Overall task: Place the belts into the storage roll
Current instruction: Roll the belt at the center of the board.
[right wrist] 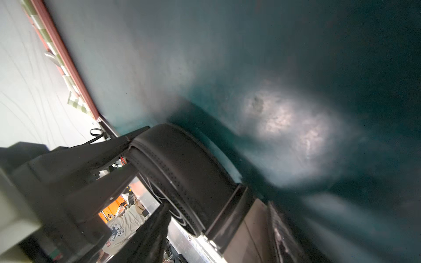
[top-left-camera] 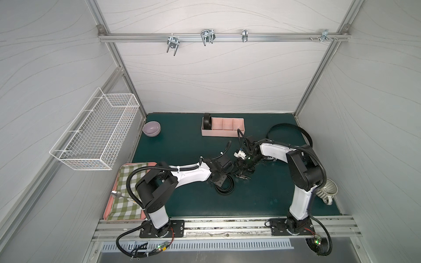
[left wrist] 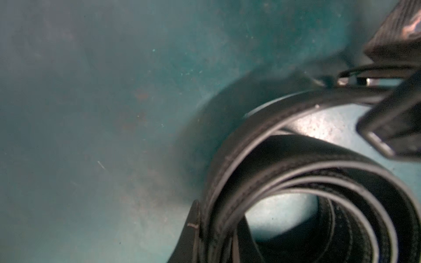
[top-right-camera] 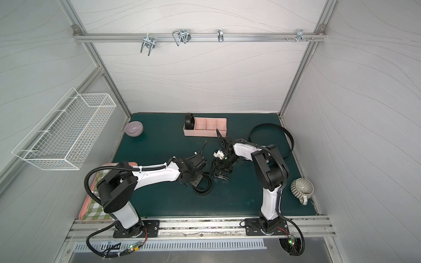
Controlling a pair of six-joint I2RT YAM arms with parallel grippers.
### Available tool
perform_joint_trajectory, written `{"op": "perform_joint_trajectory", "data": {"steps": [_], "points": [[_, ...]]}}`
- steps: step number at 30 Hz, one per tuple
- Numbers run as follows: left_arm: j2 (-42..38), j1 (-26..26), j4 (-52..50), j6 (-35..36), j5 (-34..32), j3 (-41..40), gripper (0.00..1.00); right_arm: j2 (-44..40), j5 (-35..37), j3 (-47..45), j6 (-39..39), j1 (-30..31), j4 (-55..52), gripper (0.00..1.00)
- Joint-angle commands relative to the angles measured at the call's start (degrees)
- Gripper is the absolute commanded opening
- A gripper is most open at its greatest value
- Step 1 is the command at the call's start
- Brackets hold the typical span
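We see the half-rolled belt [top-left-camera: 225, 189] near the middle of the green worktop [top-left-camera: 182, 148], standing on its edge in a few loose turns. In the left wrist view the left pincer [left wrist: 216, 239] is pressed together on the wall of this coil, with several layers of strap between its fingers. From the coil the strap runs right to its metal buckle [left wrist: 355, 80]. There the right pincer [left wrist: 369, 91] stands spread, one finger on each side of the buckle end. We cannot tell whether either finger touches it.

Farther back, at the far middle of the worktop, lies the storage roll [top-left-camera: 227, 132]. A tightly coiled belt [top-left-camera: 207, 121] stands upright in its leftmost compartment. To the right of the roll, at the far right of the worktop, a loose belt [top-left-camera: 284, 124] lies in a wide open curve behind the right arm.

Well to the left of the roll sits a lilac bowl [top-left-camera: 151, 128]. At the near left a pink tray [top-left-camera: 107, 211] holds a green checked cloth [top-left-camera: 127, 180] with a spoon [top-left-camera: 116, 194] on it. A ribbed mug [top-left-camera: 328, 190] lies at the near right beside the right arm. A white wire basket [top-left-camera: 98, 136] hangs on the left wall.
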Motion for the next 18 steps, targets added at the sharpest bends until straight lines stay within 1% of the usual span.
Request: {"op": "perform_joint_trajectory", "data": {"steps": [1,6,10,12,18], "points": [[0.74,0.67,0.02,-0.74,-0.93,1.98,0.03,-1.15,-3.66,0.17,0.59,0.49,1.03,0.72],[2.02,0.84,-0.55,-1.18,-0.31,2.84,0.03,-0.44,-2.27,2.64,-0.55,2.55,-0.18,0.72],[2.29,1.36,-0.89,-2.02,0.73,3.24,0.03,1.14,2.44,6.30,-2.93,5.46,-3.47,0.72],[2.08,1.62,-0.95,-2.42,0.78,3.31,0.03,1.93,3.82,7.40,-3.38,6.51,-4.39,0.70],[1.87,2.16,-1.08,-3.57,0.75,3.86,0.03,2.97,5.66,7.57,-2.61,9.12,-3.59,0.67]]}}
